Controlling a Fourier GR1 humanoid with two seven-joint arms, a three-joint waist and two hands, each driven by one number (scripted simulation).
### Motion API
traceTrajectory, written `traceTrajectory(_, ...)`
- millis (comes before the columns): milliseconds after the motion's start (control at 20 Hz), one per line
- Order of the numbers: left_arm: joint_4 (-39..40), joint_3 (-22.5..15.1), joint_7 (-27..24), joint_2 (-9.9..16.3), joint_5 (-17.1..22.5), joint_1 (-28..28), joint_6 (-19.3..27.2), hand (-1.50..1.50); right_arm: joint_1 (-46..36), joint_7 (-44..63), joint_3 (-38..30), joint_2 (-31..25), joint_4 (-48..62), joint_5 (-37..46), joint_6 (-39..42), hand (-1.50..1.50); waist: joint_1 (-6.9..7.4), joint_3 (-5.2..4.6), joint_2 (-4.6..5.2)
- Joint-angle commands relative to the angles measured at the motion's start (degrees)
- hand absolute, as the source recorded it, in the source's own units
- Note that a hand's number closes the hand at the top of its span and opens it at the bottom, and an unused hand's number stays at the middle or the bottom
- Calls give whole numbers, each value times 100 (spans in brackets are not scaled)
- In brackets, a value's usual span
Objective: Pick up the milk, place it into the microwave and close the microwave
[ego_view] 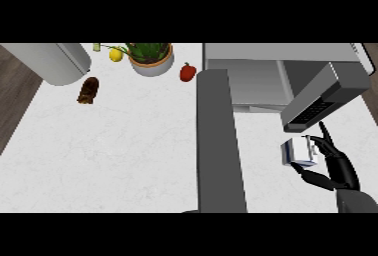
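Milk carton [298, 151] in right robot hand [330, 167] — fingers and thumb curled around it — below microwave [295, 70] control panel.

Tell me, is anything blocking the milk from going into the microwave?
Nothing visible blocks it. The small white and blue milk carton is held in the black right hand, just below the grey microwave, whose dark door hangs open beside the cavity. The long grey door stands to the left, not between.
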Motion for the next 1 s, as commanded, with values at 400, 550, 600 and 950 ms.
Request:
traceTrajectory(400, 485, 376, -406, 82, 43, 56, -358, -150, -148, -1106, 176, 338, -14, 88, 122, 150, 60, 47, 46)
traceTrajectory(550, 313, 269, 42, 216, 296, -105, -70, -150, -230, -1012, 160, 418, -42, 22, 19, 150, 24, 50, 49)
traceTrajectory(600, 82, 280, 30, 163, 291, 36, -132, -150, -226, -953, 41, 451, -22, -86, -167, 150, 21, 47, 39)
traceTrajectory(950, 382, 381, 8, 201, 224, -143, -123, -150, -252, -550, 211, 1180, -490, -141, -423, 150, -70, 31, 4)
